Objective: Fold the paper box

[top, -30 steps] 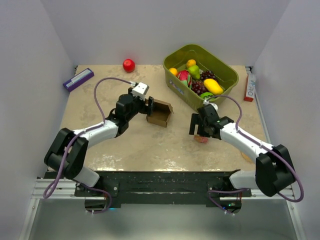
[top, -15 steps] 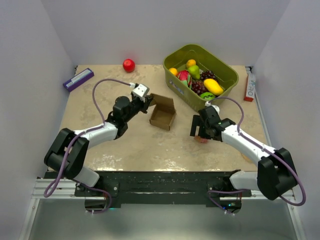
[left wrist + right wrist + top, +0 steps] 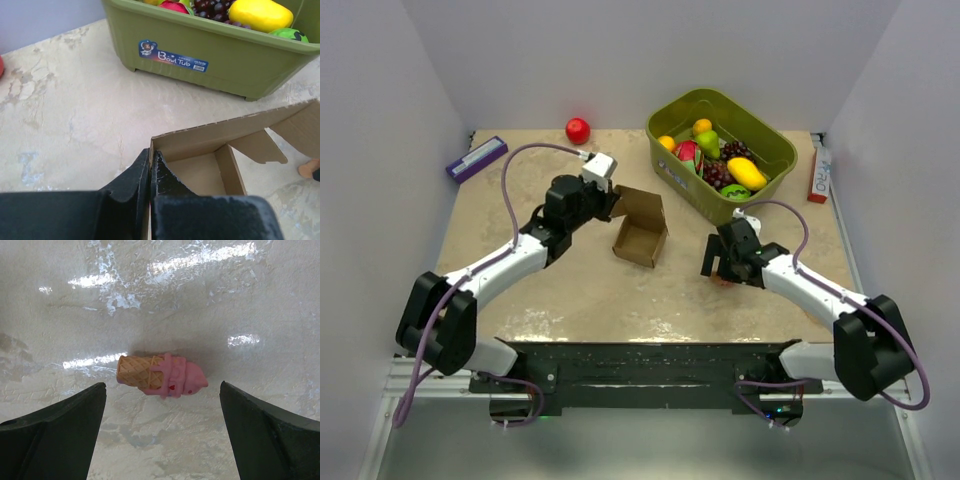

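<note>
Left tool (image 3: 150, 172) went from wide open to shut, pinching left corner of paper box's raised lid flap. Box swung upright on table (image 3: 570, 290), left of green tub (image 3: 775, 150). Grip looked secure; lid flap not yet folded. Box held nothing; tub held toy fruit (image 3: 720, 160). Right tool (image 3: 161, 390) gaped wide, empty, above ice-cream toy (image 3: 162, 376).

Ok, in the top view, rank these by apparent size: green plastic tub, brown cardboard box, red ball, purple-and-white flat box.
Largest to smallest:
1. green plastic tub
2. brown cardboard box
3. purple-and-white flat box
4. red ball
</note>
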